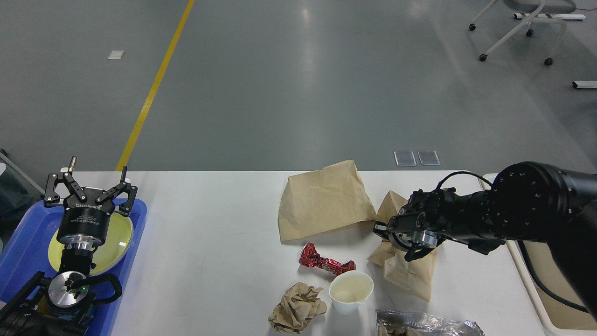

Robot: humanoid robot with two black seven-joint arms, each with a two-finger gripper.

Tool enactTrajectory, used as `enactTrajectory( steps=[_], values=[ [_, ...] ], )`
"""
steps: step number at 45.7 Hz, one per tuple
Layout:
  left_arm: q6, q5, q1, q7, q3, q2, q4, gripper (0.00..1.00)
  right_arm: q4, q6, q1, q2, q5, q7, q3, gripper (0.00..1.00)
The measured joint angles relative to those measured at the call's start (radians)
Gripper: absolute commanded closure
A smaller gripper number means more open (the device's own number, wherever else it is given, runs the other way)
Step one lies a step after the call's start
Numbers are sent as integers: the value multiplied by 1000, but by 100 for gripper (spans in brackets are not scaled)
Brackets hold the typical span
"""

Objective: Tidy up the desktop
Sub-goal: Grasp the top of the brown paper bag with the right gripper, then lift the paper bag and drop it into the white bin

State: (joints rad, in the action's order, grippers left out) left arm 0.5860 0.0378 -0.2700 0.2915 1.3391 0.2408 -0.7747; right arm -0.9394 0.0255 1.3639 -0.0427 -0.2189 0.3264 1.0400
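Silver foil wrapper (426, 323) lies at the near edge of the desktop (205, 242), which fills the lower view. Left gripper (93, 184) points up over a yellow plate (116, 242) in the blue tray (23, 247), fingers spread apart. Right gripper (389, 235) reaches leftward over one of two brown paper bags (322, 200); its claw state I cannot tell. One cup (350, 290), one crumpled paper (297, 313), one red wrapper (324, 262).

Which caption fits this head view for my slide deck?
Right gripper reaches a brown paper bag amid litter on the desktop; left gripper open over blue tray.
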Motion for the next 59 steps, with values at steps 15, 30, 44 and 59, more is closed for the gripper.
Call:
enactTrajectory(
  steps=[15, 30, 44, 59],
  values=[
    [0, 0, 0, 0, 0, 0, 0, 4, -210, -251, 296, 196, -8, -6, 16, 100],
    [0, 0, 0, 0, 0, 0, 0, 4, -429, -510, 715, 287, -7, -6, 123, 100],
    [0, 0, 0, 0, 0, 0, 0, 4, -621, -697, 1091, 231, -5, -5, 151, 100],
    [0, 0, 0, 0, 0, 0, 0, 4, -614, -670, 1127, 288, -10, 0, 217, 100]
  ],
)
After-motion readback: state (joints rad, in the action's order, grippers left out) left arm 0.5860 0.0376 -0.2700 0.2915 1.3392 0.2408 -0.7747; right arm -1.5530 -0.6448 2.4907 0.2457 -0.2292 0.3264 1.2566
